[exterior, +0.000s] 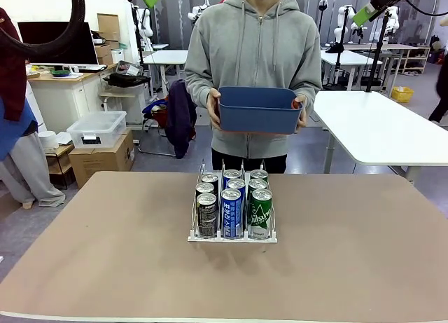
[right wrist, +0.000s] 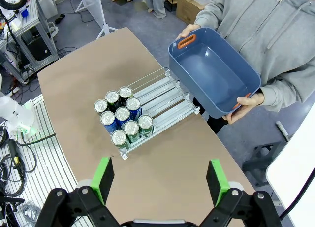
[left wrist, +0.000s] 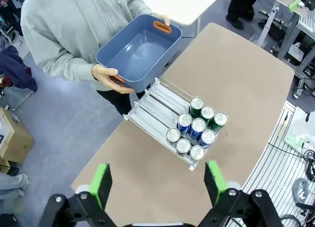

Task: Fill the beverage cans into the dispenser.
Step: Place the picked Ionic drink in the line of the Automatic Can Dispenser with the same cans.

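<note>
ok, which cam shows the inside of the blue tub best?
Right wrist view: it looks down into the blue tub, interior bare. Left wrist view also sees inside, more obliquely. Front view shows its outer wall, held by the person's hands.

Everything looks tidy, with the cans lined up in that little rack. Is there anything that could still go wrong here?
Two small things, perhaps. The nine slim drink cans crowd the robot-side end of the white three-lane dispenser, which stands loose on the brown table, so a nudge might slide it. The person holds the empty dark blue plastic tub just beyond the table's far edge; both open tools hang high above, so a reach across could meet those hands.
</note>
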Robot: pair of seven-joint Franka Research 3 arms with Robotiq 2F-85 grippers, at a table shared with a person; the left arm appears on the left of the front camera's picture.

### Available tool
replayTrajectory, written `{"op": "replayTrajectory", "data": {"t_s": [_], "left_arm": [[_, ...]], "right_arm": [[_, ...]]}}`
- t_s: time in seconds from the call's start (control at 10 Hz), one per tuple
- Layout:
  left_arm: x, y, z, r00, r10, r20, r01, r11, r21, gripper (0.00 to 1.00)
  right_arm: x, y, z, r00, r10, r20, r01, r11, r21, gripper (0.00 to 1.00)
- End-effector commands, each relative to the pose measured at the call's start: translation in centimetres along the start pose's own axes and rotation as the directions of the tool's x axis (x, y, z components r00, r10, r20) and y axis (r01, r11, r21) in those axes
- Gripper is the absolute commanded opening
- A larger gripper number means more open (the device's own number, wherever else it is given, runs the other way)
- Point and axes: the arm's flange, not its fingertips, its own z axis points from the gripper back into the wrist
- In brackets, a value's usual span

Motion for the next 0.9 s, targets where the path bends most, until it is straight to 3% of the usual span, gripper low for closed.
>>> {"op": "replayTrajectory", "data": {"t_s": [0.0, 0.8], "left_arm": [[-0.22, 0.17, 0.09, 1.000, 0.003, -0.005, -0.003, 1.000, -0.003, 1.00], [-0.22, 0.17, 0.09, 1.000, 0.003, -0.005, -0.003, 1.000, -0.003, 1.00]], "right_arm": [[-0.20, 0.19, 0.01, 1.000, 0.006, -0.004, -0.006, 1.000, 0.004, 1.00], [-0.20, 0.19, 0.01, 1.000, 0.006, -0.004, -0.006, 1.000, 0.004, 1.00]]}}
